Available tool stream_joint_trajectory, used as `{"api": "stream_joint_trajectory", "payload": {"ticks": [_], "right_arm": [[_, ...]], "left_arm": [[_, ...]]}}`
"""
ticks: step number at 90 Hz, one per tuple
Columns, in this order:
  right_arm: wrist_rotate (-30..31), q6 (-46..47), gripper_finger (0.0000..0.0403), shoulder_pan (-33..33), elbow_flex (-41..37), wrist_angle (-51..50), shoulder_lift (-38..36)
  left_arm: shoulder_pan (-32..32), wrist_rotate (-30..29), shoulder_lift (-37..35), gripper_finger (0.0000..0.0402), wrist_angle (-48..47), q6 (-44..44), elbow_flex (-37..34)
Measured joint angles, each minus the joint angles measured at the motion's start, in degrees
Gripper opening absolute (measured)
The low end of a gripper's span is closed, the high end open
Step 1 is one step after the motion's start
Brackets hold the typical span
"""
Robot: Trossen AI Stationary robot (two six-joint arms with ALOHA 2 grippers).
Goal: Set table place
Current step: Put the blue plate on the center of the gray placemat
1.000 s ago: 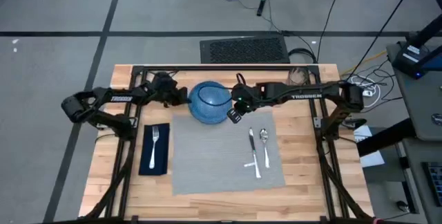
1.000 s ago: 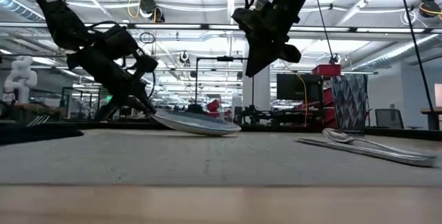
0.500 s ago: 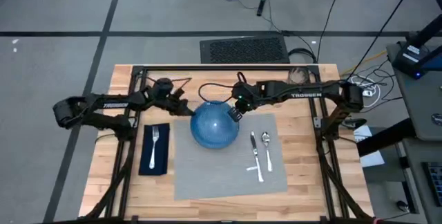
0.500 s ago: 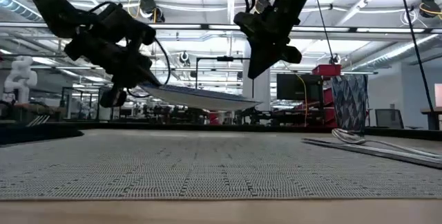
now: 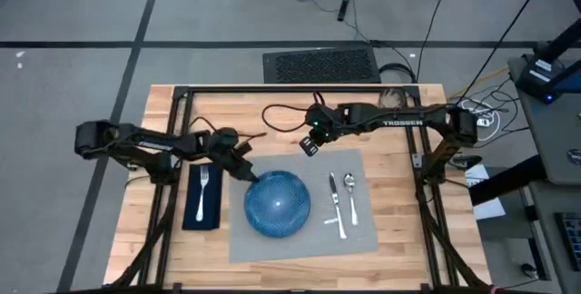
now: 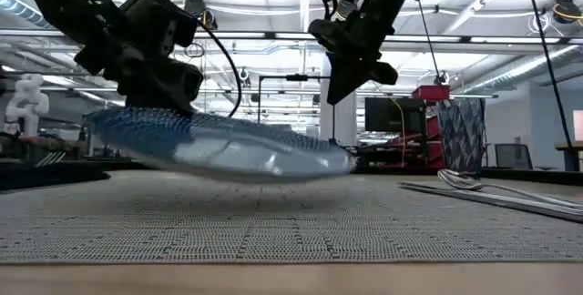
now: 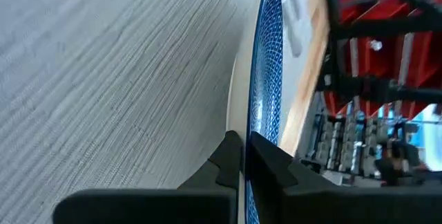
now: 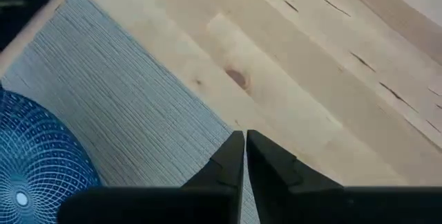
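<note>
Butcher-block table (image 5: 399,249), grey placemat (image 5: 363,235): left gripper (image 5: 245,172) clamps blue plate (image 5: 277,204) rim, plate just above mat. Right gripper (image 5: 309,146) fingers closed, empty, over mat's far edge.

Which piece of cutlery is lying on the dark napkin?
The fork, alone on the navy napkin left of the placemat; the other pieces lie on the mat.

table (image 5: 399,240) | on it: placemat (image 5: 272,244), napkin (image 5: 192,212)
</note>
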Motion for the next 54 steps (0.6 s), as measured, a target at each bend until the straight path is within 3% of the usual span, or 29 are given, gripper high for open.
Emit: {"api": "stream_joint_trajectory", "payload": {"ticks": [33, 54], "right_arm": [[-0.01, 0.09, 0.0006, 0.09, 0.0, -0.07, 0.0], [0.0, 0.63, 0.0006, 0.13, 0.0, -0.18, 0.0]], "left_arm": [[-1.73, -2.98, 8.86, 0.0, 8.27, 0.11, 0.06], [-1.73, -5.02, 10.13, 0.0, 8.15, 0.02, 0.36]]}}
